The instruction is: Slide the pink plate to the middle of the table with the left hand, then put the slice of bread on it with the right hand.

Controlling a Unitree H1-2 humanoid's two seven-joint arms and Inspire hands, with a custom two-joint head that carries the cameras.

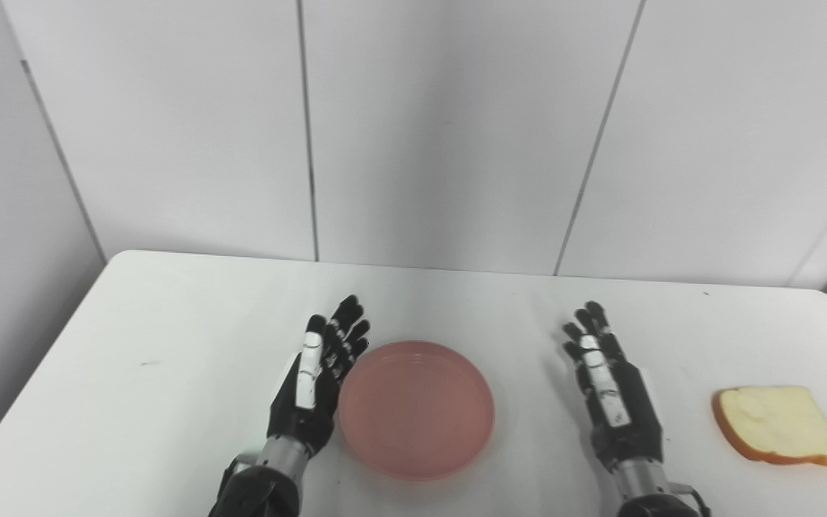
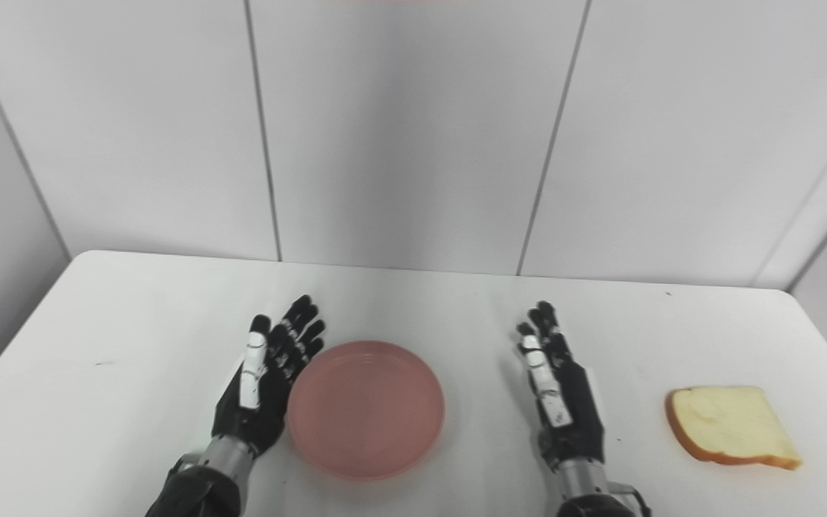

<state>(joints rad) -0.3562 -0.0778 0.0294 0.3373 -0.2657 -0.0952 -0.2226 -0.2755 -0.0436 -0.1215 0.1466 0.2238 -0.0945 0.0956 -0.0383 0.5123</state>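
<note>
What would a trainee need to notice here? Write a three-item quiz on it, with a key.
1. True or false: the slice of bread lies on the pink plate.
2. Which hand is right beside the plate's rim? A) left hand B) right hand
3. Fill in: the bread lies on the table to the ___ of the right hand.

Key: 1 false; 2 A; 3 right. Both hands are open and hold nothing.

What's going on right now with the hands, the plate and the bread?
Left hand open, against pink plate edge. Right hand open, holding nothing. Plate near table middle, bare. Bread slice lies to the right, untouched; right hand between.
</note>
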